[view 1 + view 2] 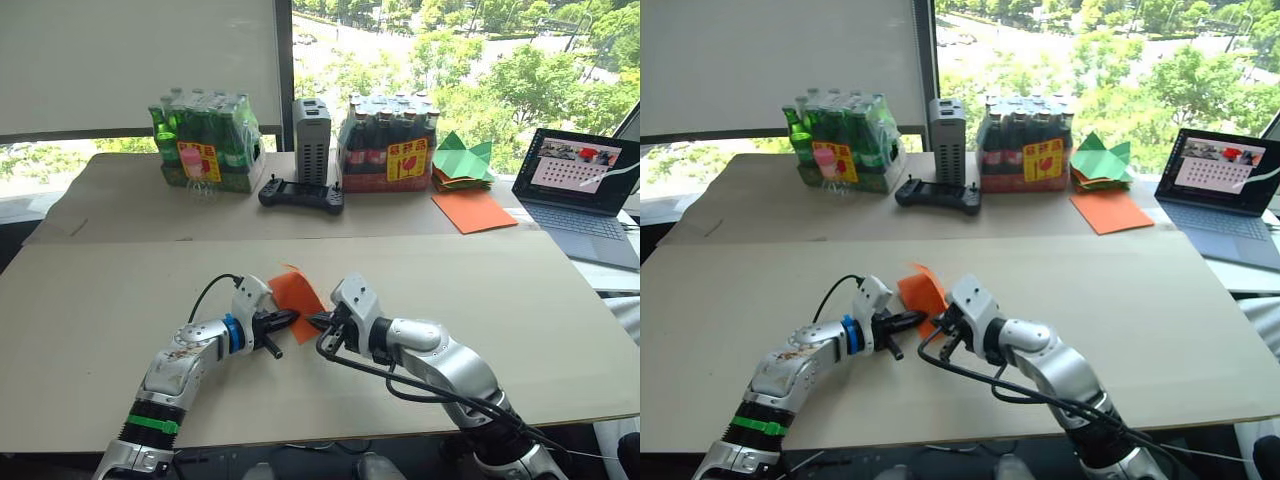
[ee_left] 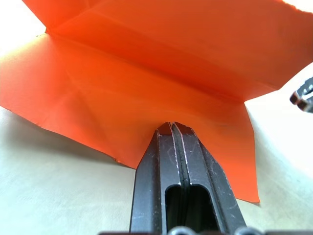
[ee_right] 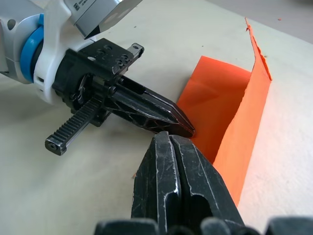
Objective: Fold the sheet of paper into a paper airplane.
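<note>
The sheet of paper point(image 1: 297, 292), bright orange and creased, lies on the beige table near its middle. One flap lies flat and another flap point(image 3: 254, 88) stands up along a fold. My left gripper point(image 1: 293, 317) is shut, and its tips point(image 2: 172, 126) rest on the near edge of the flat flap. I see no paper between its fingers. My right gripper point(image 1: 318, 320) is also shut, with its tip point(image 3: 168, 136) held above the table, apart from the left gripper's tip point(image 3: 188, 129) and the paper.
Along the back of the table point(image 1: 120, 300) stand a pack of green bottles point(image 1: 205, 140), a grey box point(image 1: 311, 140), a black controller point(image 1: 301, 193) and a pack of dark bottles point(image 1: 388, 145). Green paper shapes point(image 1: 462, 160), a larger orange sheet point(image 1: 473, 210) and a laptop point(image 1: 585, 185) sit at the far right.
</note>
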Motion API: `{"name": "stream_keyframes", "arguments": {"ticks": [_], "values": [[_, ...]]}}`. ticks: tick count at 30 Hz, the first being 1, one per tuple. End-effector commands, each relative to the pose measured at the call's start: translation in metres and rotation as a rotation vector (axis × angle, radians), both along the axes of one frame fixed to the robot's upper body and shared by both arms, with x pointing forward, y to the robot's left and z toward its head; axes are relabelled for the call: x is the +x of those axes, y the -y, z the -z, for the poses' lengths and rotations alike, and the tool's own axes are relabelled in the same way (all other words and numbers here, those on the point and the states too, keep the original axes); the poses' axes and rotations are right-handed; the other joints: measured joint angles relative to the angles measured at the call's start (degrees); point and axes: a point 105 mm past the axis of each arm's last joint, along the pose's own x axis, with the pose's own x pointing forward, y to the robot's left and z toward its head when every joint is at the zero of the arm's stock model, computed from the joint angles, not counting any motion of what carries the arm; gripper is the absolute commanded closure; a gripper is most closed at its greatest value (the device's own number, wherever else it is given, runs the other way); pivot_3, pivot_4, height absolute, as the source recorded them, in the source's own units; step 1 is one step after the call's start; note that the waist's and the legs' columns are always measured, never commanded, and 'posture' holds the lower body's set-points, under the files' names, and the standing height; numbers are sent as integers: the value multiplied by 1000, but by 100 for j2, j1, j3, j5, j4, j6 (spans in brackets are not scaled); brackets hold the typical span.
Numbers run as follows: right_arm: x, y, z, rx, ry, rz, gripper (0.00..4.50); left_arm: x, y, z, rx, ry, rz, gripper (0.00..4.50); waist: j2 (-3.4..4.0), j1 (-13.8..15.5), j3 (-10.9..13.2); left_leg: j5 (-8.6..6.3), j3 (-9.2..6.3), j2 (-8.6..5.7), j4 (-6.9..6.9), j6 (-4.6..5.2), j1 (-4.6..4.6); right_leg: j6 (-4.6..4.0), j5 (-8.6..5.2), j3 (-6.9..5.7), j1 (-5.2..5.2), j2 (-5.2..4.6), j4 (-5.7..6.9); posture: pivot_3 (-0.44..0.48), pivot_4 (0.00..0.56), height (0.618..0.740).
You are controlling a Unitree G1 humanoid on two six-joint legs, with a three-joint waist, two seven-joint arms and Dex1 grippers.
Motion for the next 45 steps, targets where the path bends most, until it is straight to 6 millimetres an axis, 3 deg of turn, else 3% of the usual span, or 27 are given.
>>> {"name": "stream_keyframes", "arguments": {"ticks": [1,7,13,20,34,45], "values": [[3,1,-22,49,81,23,4479,1,-4,-5,4,25,-9,4500,0,0,0,0,0,0,0,0,0,0,0,0,0,0,0,0,150,740],[15,10,-23,52,90,110,4479,1,-5,-5,5,24,-10,4500,0,2,0,0,0,0,0,0,0,0,0,0,0,0,0,0,150,740],[42,24,-15,77,50,292,4479,2,-5,-6,5,28,-11,4500,0,1,0,0,0,0,0,0,0,-1,0,0,-1,0,1,0,150,740],[57,35,-2,76,-14,410,4479,1,-6,-7,6,30,-15,4500,0,0,0,0,1,1,0,0,0,-1,0,0,-2,0,1,0,150,740],[46,27,45,-71,-139,372,4479,4,-5,-9,-9,39,-43,4500,1,-5,-1,0,1,1,0,0,3,-1,1,0,2,0,2,0,150,740],[46,24,52,-96,-152,369,4479,13,-2,-33,-118,69,-97,4500,0,-32,-2,0,1,2,0,0,10,-1,1,1,6,2,6,0,150,740]]}}
